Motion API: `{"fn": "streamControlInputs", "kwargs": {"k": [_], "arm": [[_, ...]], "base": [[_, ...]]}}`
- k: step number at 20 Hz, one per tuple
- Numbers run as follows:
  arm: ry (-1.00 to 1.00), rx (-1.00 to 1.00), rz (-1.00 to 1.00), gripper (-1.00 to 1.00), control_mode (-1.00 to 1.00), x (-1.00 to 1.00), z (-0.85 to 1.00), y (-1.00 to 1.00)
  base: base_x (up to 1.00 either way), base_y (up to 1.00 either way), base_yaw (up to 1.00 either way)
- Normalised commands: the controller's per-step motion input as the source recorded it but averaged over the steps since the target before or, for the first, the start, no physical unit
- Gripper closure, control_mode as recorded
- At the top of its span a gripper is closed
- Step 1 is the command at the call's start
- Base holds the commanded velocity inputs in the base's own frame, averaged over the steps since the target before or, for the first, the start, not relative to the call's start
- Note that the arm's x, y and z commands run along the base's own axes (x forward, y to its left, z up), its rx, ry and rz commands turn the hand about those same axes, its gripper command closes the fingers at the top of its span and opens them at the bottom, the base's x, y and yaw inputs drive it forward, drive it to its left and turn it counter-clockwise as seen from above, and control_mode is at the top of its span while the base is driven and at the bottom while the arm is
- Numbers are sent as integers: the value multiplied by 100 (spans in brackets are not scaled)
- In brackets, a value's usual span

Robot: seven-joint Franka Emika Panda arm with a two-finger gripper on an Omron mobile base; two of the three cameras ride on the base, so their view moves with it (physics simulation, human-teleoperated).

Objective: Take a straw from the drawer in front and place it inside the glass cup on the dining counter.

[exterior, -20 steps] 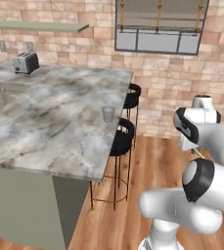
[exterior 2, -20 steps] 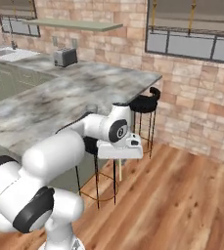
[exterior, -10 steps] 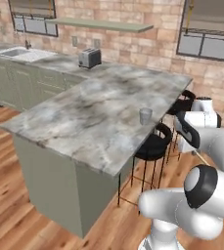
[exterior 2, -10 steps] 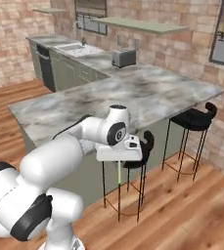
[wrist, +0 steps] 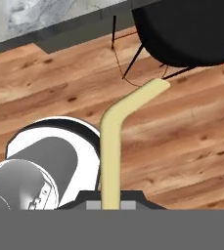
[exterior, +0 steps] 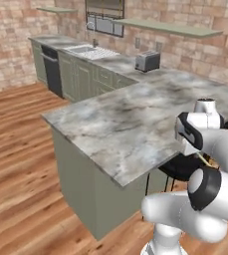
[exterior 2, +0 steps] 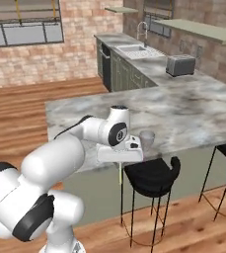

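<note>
Gripper point(exterior 2: 120, 159): clamped on straw point(wrist: 114, 136) (hangs downward over floor)
Glass cup point(exterior 2: 146, 139): just right of gripper, near edge of dining counter point(exterior 2: 193, 113)
Done: straw fetched
Left: raise straw, drop into cup

We see the dining counter point(exterior: 130, 124), a grey-white marble slab on a sage-green base, running from about nine o'clock toward three o'clock across the middle of the left base view. At one o'clock on the far worktop sits a silver toaster point(exterior: 147, 61), with a sink point(exterior: 92, 51) and its faucet at eleven o'clock. A green shelf point(exterior: 165, 27) hangs on the brick wall at twelve to one o'clock. At four o'clock our white arm rises, its hand near the counter's edge; a thin pale straw point(exterior: 203, 160) pokes down just below it. A black stool point(exterior: 182, 167) shows beneath the counter there. The wood floor spreads toward eight o'clock.
</note>
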Motion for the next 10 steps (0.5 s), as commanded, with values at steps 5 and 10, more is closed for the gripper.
{"fn": "streamControlInputs", "kwargs": {"k": [5,10], "arm": [[0,0,0,100,100,0,0,0],[0,0,0,100,100,0,0,0]], "base": [[0,-53,48],[21,-69,36]]}}
